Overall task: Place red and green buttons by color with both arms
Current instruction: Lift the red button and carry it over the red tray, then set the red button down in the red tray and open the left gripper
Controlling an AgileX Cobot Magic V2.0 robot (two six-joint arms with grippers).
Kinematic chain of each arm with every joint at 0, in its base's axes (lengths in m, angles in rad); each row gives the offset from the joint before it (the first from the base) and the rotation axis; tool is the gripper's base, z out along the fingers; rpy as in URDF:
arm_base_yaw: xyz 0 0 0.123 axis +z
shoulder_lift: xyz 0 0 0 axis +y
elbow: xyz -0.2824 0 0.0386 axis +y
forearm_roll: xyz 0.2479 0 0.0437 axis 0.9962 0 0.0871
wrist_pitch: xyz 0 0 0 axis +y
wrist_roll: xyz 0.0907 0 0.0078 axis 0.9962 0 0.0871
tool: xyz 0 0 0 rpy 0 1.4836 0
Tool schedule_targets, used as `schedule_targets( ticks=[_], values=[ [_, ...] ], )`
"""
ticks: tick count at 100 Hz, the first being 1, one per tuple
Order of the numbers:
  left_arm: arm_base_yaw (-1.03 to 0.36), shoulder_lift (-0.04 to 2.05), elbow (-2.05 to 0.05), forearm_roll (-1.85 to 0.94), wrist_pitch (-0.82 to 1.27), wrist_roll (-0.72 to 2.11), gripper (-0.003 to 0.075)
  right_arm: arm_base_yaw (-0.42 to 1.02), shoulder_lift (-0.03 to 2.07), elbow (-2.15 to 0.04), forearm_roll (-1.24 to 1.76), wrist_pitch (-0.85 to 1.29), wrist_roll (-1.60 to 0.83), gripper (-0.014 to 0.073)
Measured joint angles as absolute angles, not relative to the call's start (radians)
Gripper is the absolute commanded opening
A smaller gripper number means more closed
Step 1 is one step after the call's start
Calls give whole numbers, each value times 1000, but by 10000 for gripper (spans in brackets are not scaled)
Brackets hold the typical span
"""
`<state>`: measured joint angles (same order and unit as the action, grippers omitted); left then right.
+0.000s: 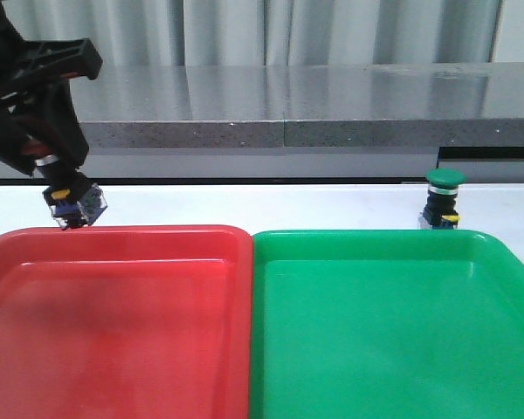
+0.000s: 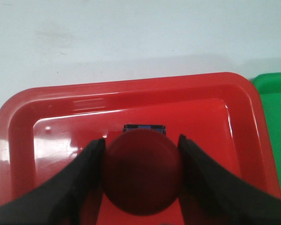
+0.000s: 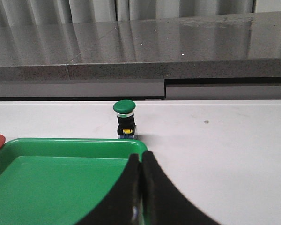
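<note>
Left gripper [image 2: 141,154] clamps red button [image 2: 143,171] by its dome, over red tray [image 1: 113,305]. Right gripper [image 3: 141,187] closed, empty. Green button [image 1: 443,199]: prob. light, rigid; grip cap sides.

Left arm [image 1: 31,105]: matte black, angular ribbed housing. Left gripper [image 2: 141,154]: two black fingers [image 2: 79,176], broad, tapering to tips. Right gripper [image 3: 141,161]: two black curved fingers [image 3: 126,192], smooth, slightly glossy.
</note>
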<state>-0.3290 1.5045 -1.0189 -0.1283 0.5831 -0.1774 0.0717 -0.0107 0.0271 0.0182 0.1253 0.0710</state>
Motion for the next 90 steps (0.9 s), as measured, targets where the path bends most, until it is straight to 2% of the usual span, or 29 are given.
schedule_targets(
  ticks=[79, 90],
  values=[
    [-392, 1681, -1015, -130, 545, -190, 202, 72, -11, 27, 18, 125, 71, -57],
    [-392, 1681, -1015, -130, 543, -192, 247, 72, -11, 27, 18, 125, 71, -57]
  ],
)
